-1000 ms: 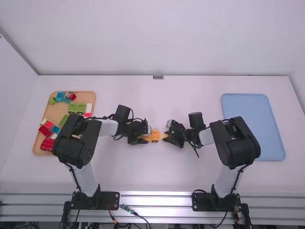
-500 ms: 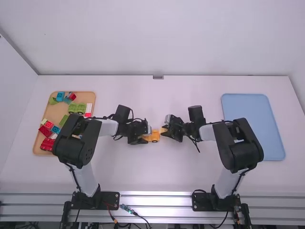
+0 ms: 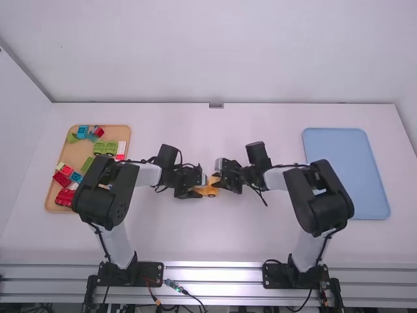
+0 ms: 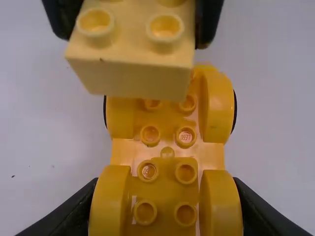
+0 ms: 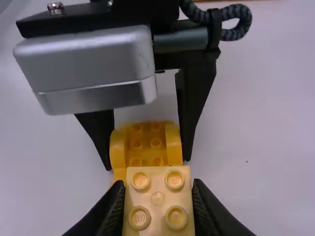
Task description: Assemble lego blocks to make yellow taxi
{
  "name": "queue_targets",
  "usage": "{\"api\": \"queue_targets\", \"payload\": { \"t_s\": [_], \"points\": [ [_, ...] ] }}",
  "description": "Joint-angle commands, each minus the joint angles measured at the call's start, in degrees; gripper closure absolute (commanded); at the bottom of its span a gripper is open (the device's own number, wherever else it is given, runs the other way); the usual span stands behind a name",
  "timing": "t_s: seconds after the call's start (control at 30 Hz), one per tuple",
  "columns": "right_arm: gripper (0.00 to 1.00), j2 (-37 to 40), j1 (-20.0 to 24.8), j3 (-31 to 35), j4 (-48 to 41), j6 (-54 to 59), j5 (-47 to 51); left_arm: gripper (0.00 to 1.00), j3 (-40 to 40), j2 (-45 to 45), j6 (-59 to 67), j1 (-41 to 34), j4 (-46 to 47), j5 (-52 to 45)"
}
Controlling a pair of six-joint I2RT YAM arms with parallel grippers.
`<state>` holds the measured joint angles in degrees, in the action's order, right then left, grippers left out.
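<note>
Left claw [image 3: 197, 190] grips yellow chassis [image 4: 165, 189], long axis left-to-right.

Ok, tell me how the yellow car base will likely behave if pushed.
Once free of the left hand, the car base would probably roll, as dark wheels show beside its fenders. Its moulded plastic look suggests stiffness. With fenders set wide apart, it seems unlikely to tip.

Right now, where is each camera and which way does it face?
High view: above and behind left arm and right arm, facing forward and down onto the white table; both show.
Left wrist view: on that wrist, facing the yellow wheeled base; left gripper and right gripper show.
Right wrist view: likewise, facing the pale yellow brick; both grippers show.
Wrist views share both pieces.
</note>
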<state>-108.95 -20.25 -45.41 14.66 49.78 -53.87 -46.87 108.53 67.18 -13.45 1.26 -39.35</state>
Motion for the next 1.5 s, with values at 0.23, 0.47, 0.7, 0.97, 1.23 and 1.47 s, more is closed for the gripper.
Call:
{"api": "queue_targets", "payload": {
  "t_s": [0.23,0.47,0.7,0.97,1.23,1.47],
  "points": [
    [0.94,-2.9,-0.2,-0.4,1.3,-1.5,-1.8,0.98,1.6,1.9,1.6,0.0,0.0,2.9],
    [0.94,-4.8,-1.1,-0.5,2.9,-2.0,-1.2,0.98,1.6,1.9,1.6,0.0,0.0,2.9],
    [0.94,-4.8,-2.6,-0.4,3.1,-3.7,3.6,0.98,1.6,1.9,1.7,0.0,-0.2,3.0],
    [0.95,-4.8,-4.5,-0.4,2.9,-5.0,7.8,0.98,1.6,1.9,1.7,0.0,-0.1,2.9],
    [0.95,-4.8,-4.4,-0.3,2.5,-5.0,10.5,0.98,1.6,1.9,1.6,0.0,-0.2,3.0],
    [0.95,-4.8,-4.5,-0.3,1.4,-4.9,12.0,0.98,1.6,1.9,1.6,0.0,-0.2,2.9]
  ]
}}
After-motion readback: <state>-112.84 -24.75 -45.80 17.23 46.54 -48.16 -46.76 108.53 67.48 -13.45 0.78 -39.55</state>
